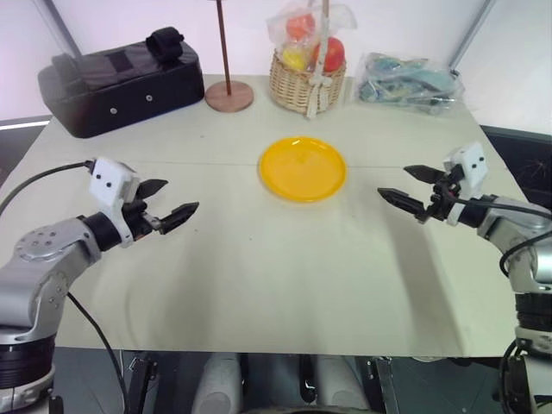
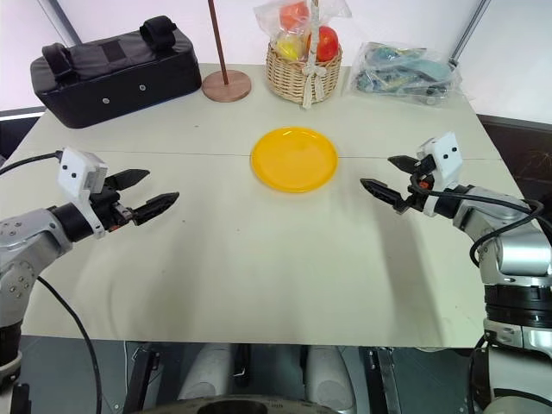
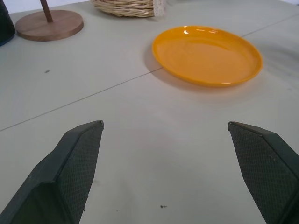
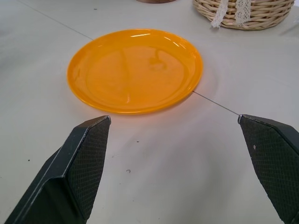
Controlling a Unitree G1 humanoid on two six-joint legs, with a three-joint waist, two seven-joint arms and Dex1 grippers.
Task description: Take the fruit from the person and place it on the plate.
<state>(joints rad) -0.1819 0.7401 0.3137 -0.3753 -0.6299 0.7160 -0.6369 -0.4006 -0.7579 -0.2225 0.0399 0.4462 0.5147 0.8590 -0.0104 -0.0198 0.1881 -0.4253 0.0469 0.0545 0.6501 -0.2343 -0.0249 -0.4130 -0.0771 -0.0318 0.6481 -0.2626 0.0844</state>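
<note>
The yellow plate [image 1: 302, 168] lies empty at the middle of the table, toward the far half. My left gripper [image 1: 181, 195] hovers open over the table to the plate's left, pointing at it, nothing between its fingers [image 3: 77, 158]. My right gripper [image 1: 392, 181] hovers open to the plate's right, also pointing at the plate [image 4: 135, 67] and empty. The person is out of view. A yellow fruit [image 1: 295, 57] sits in a wicker basket [image 1: 306, 88] at the far edge, beside a red fruit and a plastic-wrapped orange one.
A black bag [image 1: 121, 82] stands at the far left. A round wooden base [image 1: 229, 96] with an upright pole is between the bag and the basket. A clear plastic bag of items [image 1: 410, 82] lies at the far right.
</note>
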